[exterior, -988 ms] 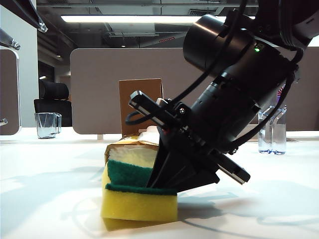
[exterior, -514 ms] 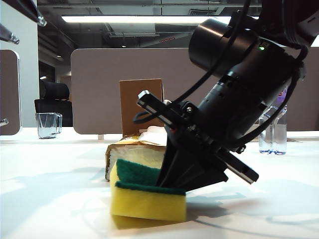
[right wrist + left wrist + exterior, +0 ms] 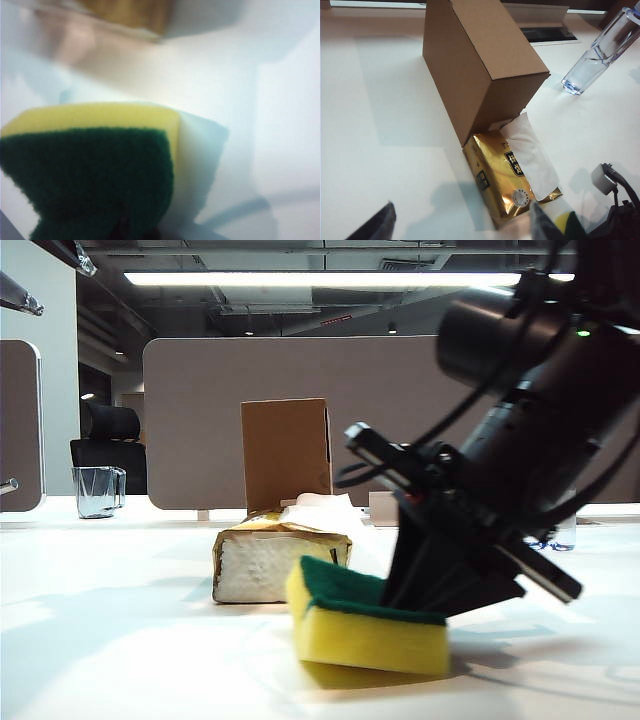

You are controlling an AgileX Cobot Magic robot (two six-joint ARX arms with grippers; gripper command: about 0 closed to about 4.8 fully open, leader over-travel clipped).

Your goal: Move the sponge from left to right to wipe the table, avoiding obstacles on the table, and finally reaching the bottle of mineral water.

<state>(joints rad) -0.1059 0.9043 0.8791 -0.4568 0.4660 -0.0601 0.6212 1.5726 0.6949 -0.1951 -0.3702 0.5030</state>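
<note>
Across the exterior view: rectangular yellow foam sponge with dark green scouring top (image 3: 365,625) flat on the plain white table (image 3: 110,640), long axis running left to right, just in front of the gold-brown tissue pack (image 3: 280,565); upright brown cardboard box (image 3: 287,455) behind that. Right gripper (image 3: 425,585) angled down from the right, jaws pinched together on the sponge's green layer near its right end. Clear plastic bottle of mineral water (image 3: 563,530) almost wholly hidden behind the right arm, farther right and deeper on the table, so the coming sweep probably runs rightward along the sponge's own long axis, right arm plainly nearer. Clear glass mug (image 3: 98,490) far left, well apart. From the left wrist view: left gripper (image 3: 460,225) spread wide and empty, hovering above box, pack and a sliver of sponge, bottle base beyond the box. From the right wrist view: sponge close and blurred, green face up, fingers themselves barely visible, white tabletop ahead looking free.
</note>
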